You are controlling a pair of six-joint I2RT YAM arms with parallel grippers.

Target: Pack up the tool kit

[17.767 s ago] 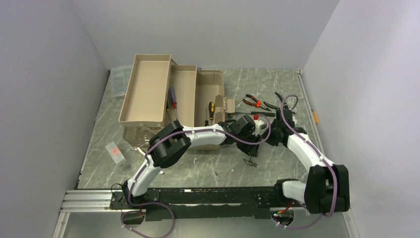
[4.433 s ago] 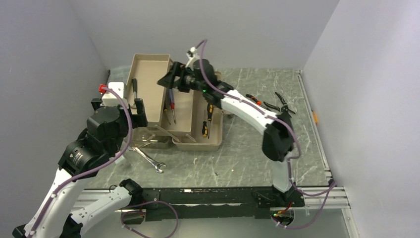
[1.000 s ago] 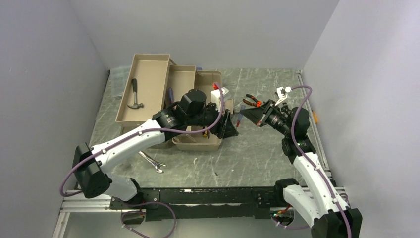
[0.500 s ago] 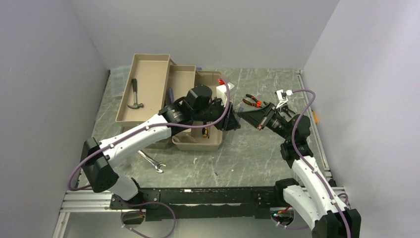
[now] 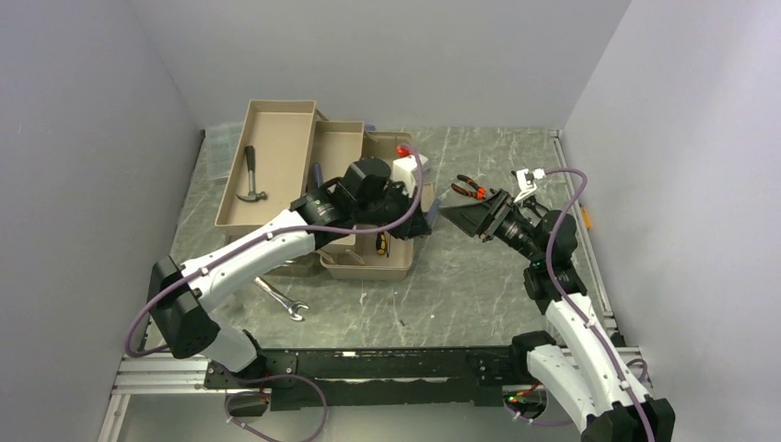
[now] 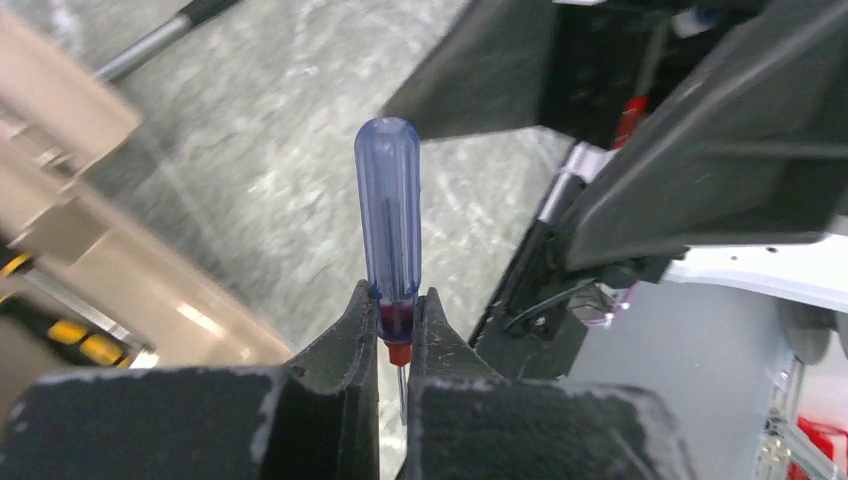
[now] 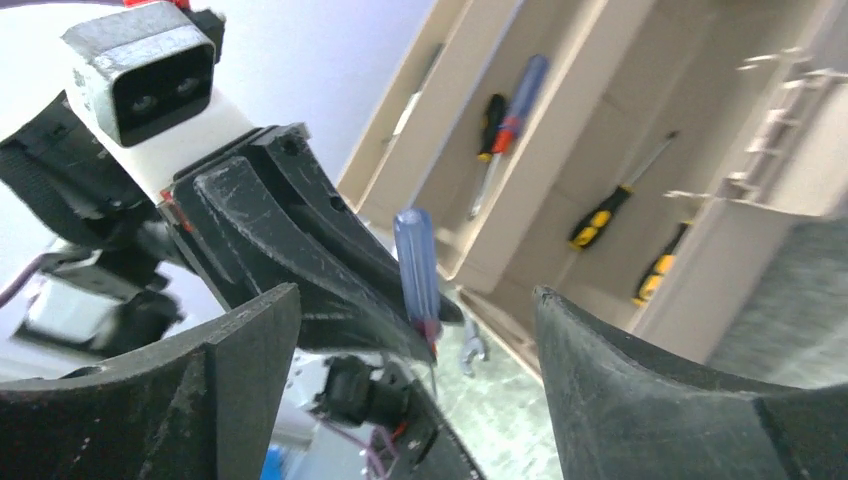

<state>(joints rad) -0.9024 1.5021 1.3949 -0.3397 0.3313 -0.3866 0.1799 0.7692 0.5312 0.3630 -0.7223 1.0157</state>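
Screwdriver [image 6: 388, 215] passed from right gripper [image 7: 412, 300] to left gripper [image 6: 393, 335]
It stands in the air just right of the toolbox [image 5: 285, 138]; left jaws have closed on its red collar; right jaws have sprung wide, empty; stowing can follow; shaft poking out past the grip; tool barely visible from above.

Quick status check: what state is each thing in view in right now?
Left end effector: shut on the blue screwdriver.
Blue screwdriver: gripped at its neck, handle sticking out free.
Right end effector: open, holding nothing.
Toolbox: open, trays folded out.
Hammer: lying in the far-left tray.
Wrench: on the table, unpacked.
Pliers: on the table, unpacked.
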